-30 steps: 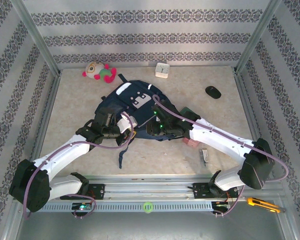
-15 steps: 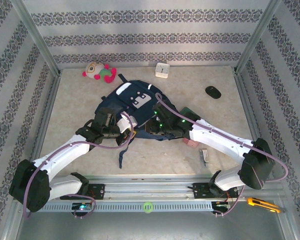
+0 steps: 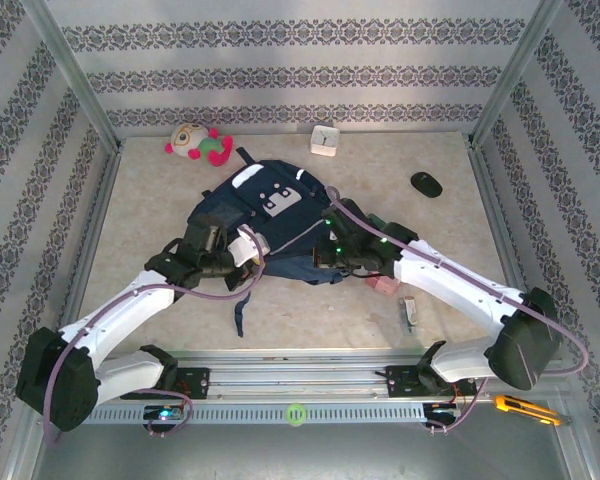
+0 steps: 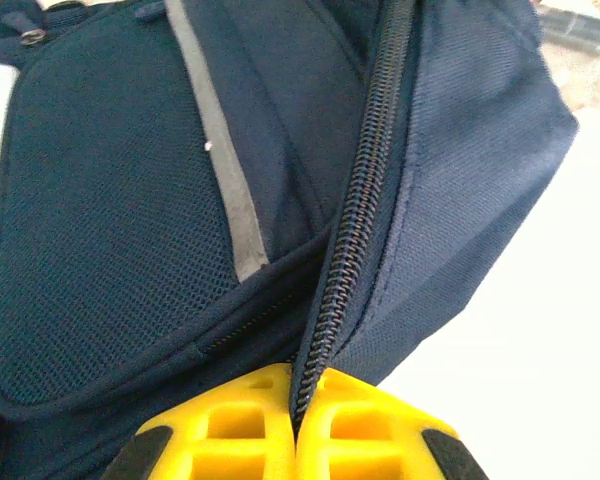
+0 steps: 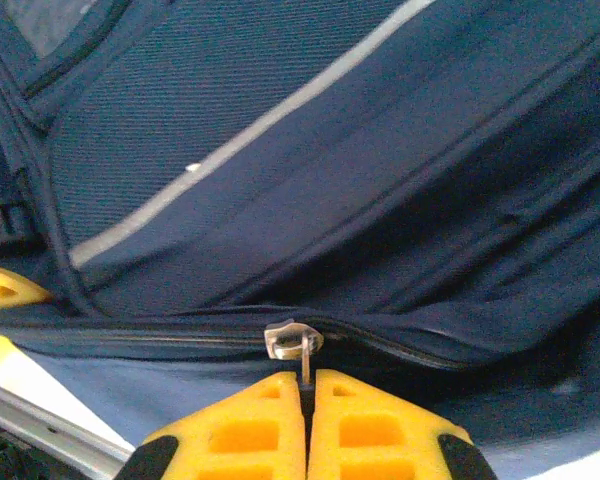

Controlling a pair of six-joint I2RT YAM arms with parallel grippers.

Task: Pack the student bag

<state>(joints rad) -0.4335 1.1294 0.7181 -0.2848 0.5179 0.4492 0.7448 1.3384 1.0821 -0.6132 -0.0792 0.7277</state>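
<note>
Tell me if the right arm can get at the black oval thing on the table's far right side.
Probably not: the right gripper is shut on the zipper pull of the student bag. If it let go, the way looks free, since bare table lies between that arm and the black oval thing.

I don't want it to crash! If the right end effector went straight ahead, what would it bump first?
The right end effector, shut on the zipper pull, points at the bag. It would likely meet the silver slider first, then the blue fabric just behind.
</note>
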